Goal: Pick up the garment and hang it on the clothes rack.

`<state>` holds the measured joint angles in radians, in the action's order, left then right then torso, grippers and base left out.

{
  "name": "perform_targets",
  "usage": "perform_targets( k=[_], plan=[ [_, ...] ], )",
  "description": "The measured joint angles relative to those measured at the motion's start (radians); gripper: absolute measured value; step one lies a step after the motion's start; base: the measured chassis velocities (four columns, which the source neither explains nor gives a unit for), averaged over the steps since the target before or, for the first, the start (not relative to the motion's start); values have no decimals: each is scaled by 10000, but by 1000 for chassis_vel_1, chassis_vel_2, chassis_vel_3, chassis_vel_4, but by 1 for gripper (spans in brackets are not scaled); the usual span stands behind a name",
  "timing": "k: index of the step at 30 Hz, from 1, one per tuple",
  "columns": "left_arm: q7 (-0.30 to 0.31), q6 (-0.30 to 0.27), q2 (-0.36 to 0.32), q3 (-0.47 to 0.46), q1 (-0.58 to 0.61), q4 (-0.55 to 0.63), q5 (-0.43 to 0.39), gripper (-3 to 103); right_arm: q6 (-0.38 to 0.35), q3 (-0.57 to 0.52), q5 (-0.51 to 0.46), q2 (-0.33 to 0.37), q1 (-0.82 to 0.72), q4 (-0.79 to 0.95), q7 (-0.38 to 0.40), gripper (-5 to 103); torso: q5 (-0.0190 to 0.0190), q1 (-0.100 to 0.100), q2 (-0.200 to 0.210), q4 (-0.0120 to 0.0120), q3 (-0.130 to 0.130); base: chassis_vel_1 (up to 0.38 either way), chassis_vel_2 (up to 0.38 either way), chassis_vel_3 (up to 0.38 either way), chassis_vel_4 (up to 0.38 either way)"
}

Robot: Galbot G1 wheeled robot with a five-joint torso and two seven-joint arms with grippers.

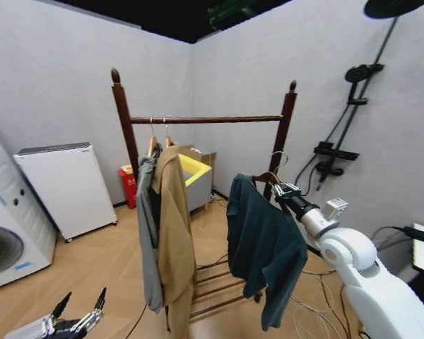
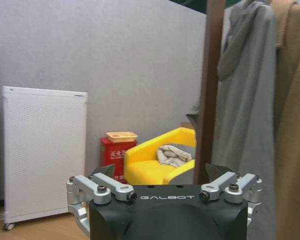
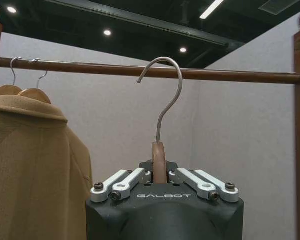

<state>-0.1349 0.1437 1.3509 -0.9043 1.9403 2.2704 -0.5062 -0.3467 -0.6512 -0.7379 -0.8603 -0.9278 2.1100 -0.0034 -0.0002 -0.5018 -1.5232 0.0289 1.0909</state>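
Note:
The dark teal garment (image 1: 263,244) hangs from a wooden hanger (image 3: 159,161), and my right gripper (image 1: 283,189) (image 3: 159,175) is shut on the hanger's neck. It holds the garment up in front of the clothes rack (image 1: 205,119), near the right post. In the head view the metal hook (image 1: 278,157) (image 3: 166,92) is below the top bar (image 3: 230,75) and not over it. A grey hooded jacket (image 1: 148,233) and a tan coat (image 1: 175,233) hang on the left part of the bar. My left gripper (image 1: 79,311) (image 2: 160,172) is open and low at the left.
A washing machine (image 1: 1,244) and a white appliance (image 1: 67,187) stand along the left wall. Behind the rack are a red box (image 1: 129,185) and a yellow chair (image 1: 196,171). A shower fixture (image 1: 353,106) is mounted on the right wall. Cables (image 1: 312,296) lie on the floor.

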Motion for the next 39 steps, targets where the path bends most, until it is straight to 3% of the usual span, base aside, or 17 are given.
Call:
perform_targets(
  k=[9, 18, 25, 30, 39],
  plan=[
    [0, 0, 0, 0, 0, 0, 0, 100, -52, -105, -5, -35, -162, 458, 85, 9, 1, -19, 9, -8, 6, -24, 235, 245, -21],
    [0, 0, 0, 0, 0, 0, 0, 100, -344, -143, 26, 6, 149, 817, 651, 9, 1, 6, 0, 4, -2, 23, -16, -41, 21],
    [-2, 0, 0, 0, 0, 0, 0, 100, -684, 593, -579, 386, 2100, 377, 1049, 9, 1, -3, 1, -3, 1, 15, -9, -14, 4],
    [0, 0, 0, 0, 0, 0, 0, 100, -1118, 1760, -1165, 665, 4050, -364, 1397, 9, 1, -6, 3, -1, 2, 0, 0, 0, 0],
    [0, 0, 0, 0, 0, 0, 0, 100, -1761, 3368, -1776, 440, 6049, -1213, 2004, 9, 1, -5, 3, -1, 3, 0, 0, 0, 0]
  ],
)
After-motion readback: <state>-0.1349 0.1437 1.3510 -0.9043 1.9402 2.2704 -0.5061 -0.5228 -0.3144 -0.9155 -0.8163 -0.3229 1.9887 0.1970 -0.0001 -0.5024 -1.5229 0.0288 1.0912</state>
